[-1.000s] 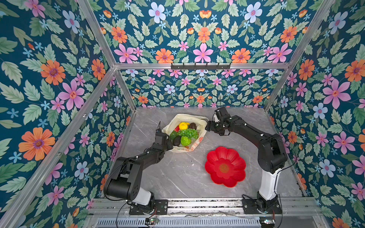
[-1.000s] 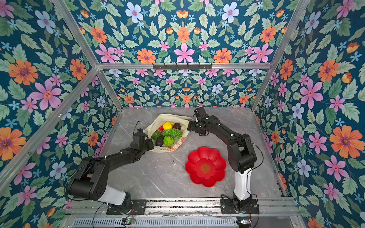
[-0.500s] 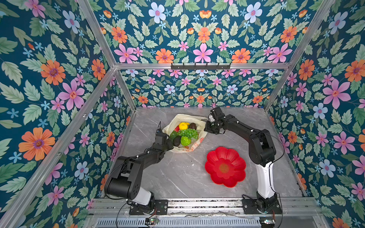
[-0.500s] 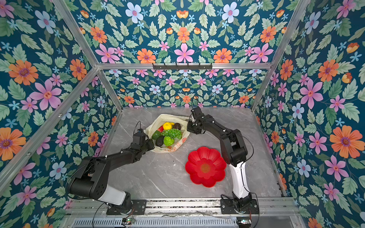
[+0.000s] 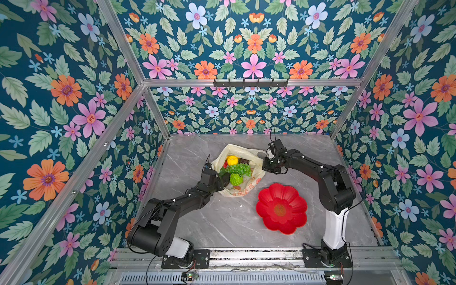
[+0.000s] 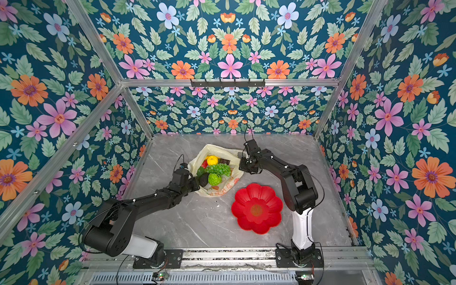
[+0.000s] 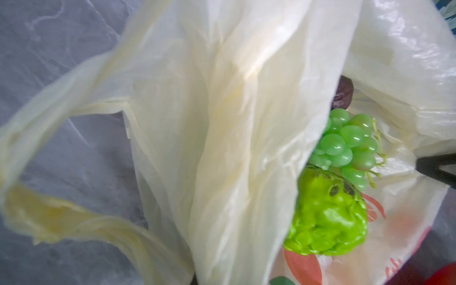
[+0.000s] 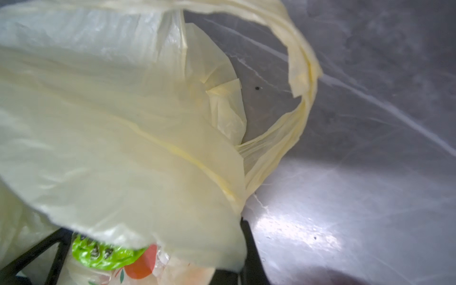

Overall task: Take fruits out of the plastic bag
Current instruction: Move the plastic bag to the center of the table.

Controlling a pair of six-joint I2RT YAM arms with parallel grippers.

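The plastic bag lies open at the back middle of the table. In its mouth sit the fruits: a yellow lemon, a green grape bunch, a bumpy bright green fruit, a dark avocado and a bit of red strawberry. My left gripper is shut on the bag's near-left rim; plastic hides its jaws in the left wrist view. My right gripper is shut on the bag's right rim beside a loop handle.
A red flower-shaped dish sits on the grey marble table to the front right of the bag. Floral walls close in the back and both sides. A metal rail runs along the front edge.
My right gripper has closed from open onto the bag's right rim, and its arm has shifted a little. The left gripper has kept its hold but moved a little to the right.
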